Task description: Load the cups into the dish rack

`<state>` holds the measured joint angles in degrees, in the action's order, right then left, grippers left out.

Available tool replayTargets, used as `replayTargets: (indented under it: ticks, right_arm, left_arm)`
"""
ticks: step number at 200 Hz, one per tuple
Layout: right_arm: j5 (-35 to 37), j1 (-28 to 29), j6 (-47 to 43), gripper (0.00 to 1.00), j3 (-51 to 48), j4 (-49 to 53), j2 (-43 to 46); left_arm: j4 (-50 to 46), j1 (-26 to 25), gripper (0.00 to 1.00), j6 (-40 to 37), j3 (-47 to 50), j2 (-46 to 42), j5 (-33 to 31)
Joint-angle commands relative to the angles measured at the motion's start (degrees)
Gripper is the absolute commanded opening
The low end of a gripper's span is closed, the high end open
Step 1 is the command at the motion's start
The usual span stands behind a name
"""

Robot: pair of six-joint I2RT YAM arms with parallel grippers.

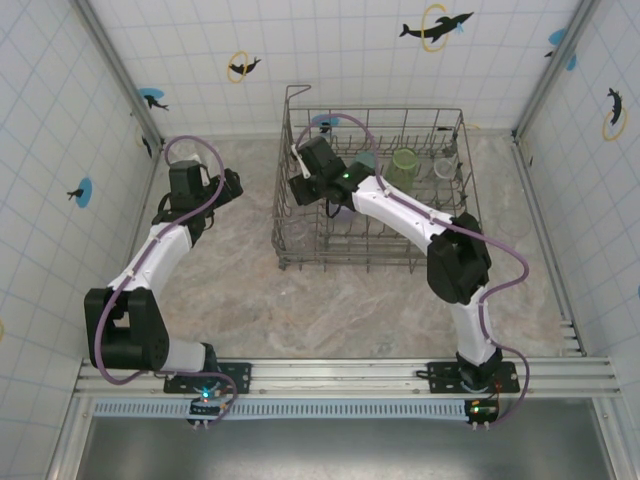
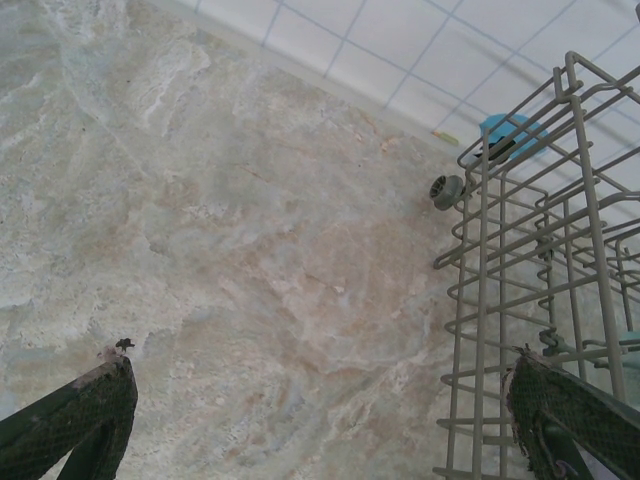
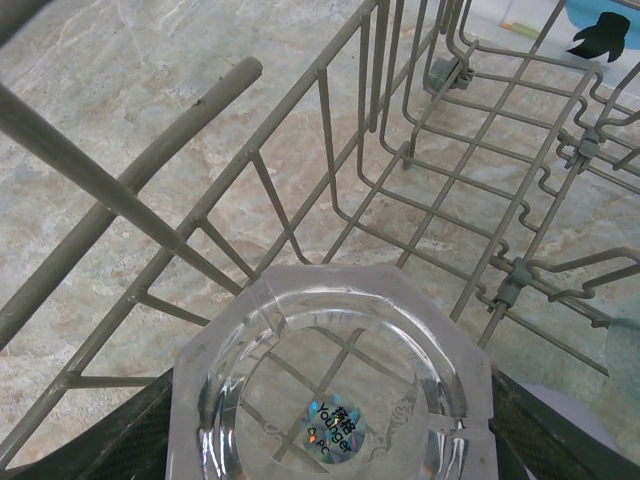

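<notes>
Clear cup [image 3: 330,385], gripped by right hand [image 3: 332,445], axis vertical, directly above dish rack's [image 1: 380,257] left-side floor; left hand [image 2: 320,410] wide, empty.

Dish rack [image 1: 350,257] on table [image 1: 230,290] centre; cups [image 1: 404,165] inside along far side; one cup [image 3: 330,400] inside by left wall.

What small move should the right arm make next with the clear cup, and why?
Probably lower it slightly and release: the right gripper holds the clear cup inside the dish rack, over its wire floor near a side wall.
</notes>
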<state>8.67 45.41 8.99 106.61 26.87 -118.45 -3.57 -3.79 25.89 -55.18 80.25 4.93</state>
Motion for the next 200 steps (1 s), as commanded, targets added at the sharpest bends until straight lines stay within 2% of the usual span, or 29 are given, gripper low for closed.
replayTargets:
  ticks: [1,81,175,200]
  right_arm:
    - [-0.36,0.47,0.54,0.42,3.21,-1.37,-1.09]
    - [-0.93,0.65,1.11,0.43,3.16,-1.03,-3.09]
    - [-1.15,0.56,0.85,0.86,4.91,0.47,-4.33]
    - [-1.72,0.61,0.97,0.9,6.2,0.93,-4.09]
  left_arm:
    - [-0.92,0.36,0.97,-0.62,-0.28,-0.04,0.33]
    - [-0.8,0.36,0.97,-0.16,-0.28,-0.53,0.9]
    - [-0.98,0.37,0.97,-0.18,-0.35,-1.23,1.37]
    - [-1.08,0.36,0.97,-0.28,-0.28,-1.41,1.12]
